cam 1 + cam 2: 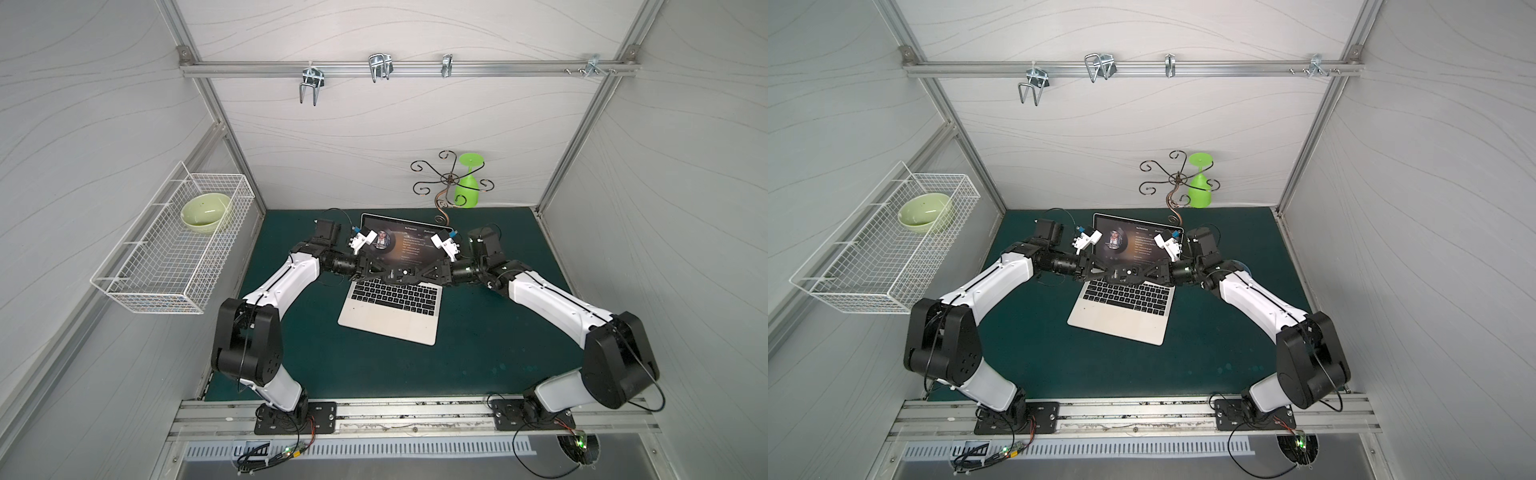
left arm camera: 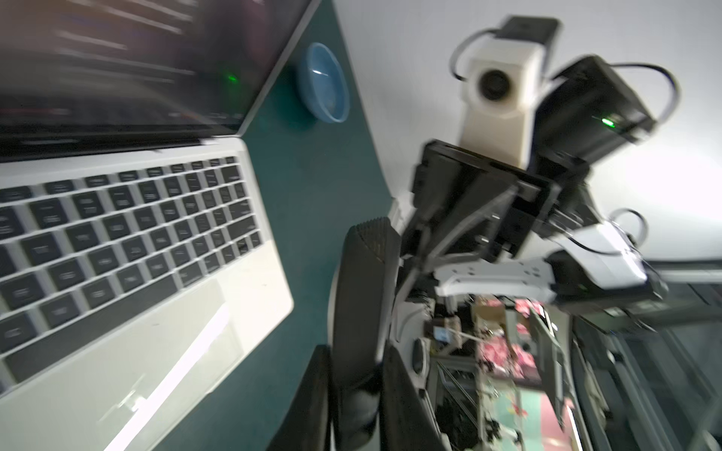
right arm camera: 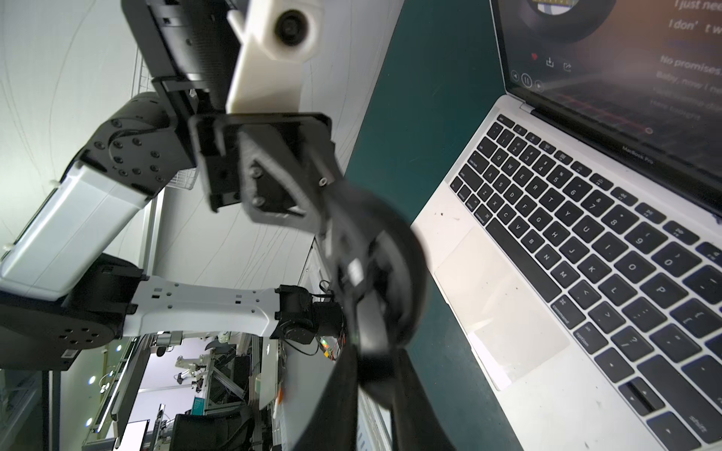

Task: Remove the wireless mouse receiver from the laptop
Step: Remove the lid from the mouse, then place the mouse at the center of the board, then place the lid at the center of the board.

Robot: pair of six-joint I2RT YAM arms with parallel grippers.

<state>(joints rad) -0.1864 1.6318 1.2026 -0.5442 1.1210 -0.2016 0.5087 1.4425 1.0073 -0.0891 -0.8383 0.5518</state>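
Dark fingers point(image 2: 310, 400) of the left hand point(image 2: 357, 367) are filling the foreground of the left wrist view. They are pressing in on both sides of a black oval mouse point(image 2: 365, 281), so this hand is clamping the mouse. From the right wrist, the right hand point(image 3: 377, 375) is doing the same from the opposite end. Its two fingers point(image 3: 414, 410) are gripping the mouse's round underside, which is showing a small pale label. In both top views the two hands are meeting tip to tip, with the mouse between them, in the air over the far rows of keys of the laptop point(image 1: 386, 326).

That laptop is lying open near the middle of the green bench point(image 1: 498, 340). Its silver palm rest is pointing toward the arm bases, and its screen point(image 1: 401, 249) is glowing with a music player and a round portrait. The wireless mouse receiver is proving too small to pick out in any view, and I cannot tell where it is sitting.

A blue bowl point(image 2: 323, 82) is resting on the bench beside the screen, near the wall on the right arm's side. A white wire basket point(image 1: 145, 274) is hanging on the left wall, holding a pale green bowl point(image 1: 205, 214). A bright green goblet point(image 1: 467, 187) is hanging upside down at a curled metal rack point(image 1: 449, 179) behind the laptop.
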